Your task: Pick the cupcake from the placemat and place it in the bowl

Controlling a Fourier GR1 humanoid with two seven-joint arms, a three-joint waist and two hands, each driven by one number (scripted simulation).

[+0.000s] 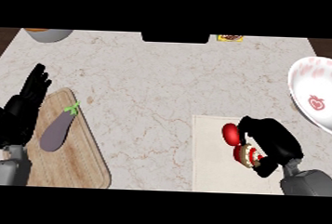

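The cupcake, white-topped with red bits and a red wrapper, lies tipped on its side over the cream placemat at the lower right. My right hand is curled round it from the right, thumb and fingers on either side of it. The bowl, white with red fruit prints, stands tilted at the right edge, above and to the right of that hand. My left hand rests open at the left edge, fingers pointing up.
A wooden cutting board at the lower left carries a purple eggplant. At the back edge sit a grey bowl, a black object and a small yellow packet.
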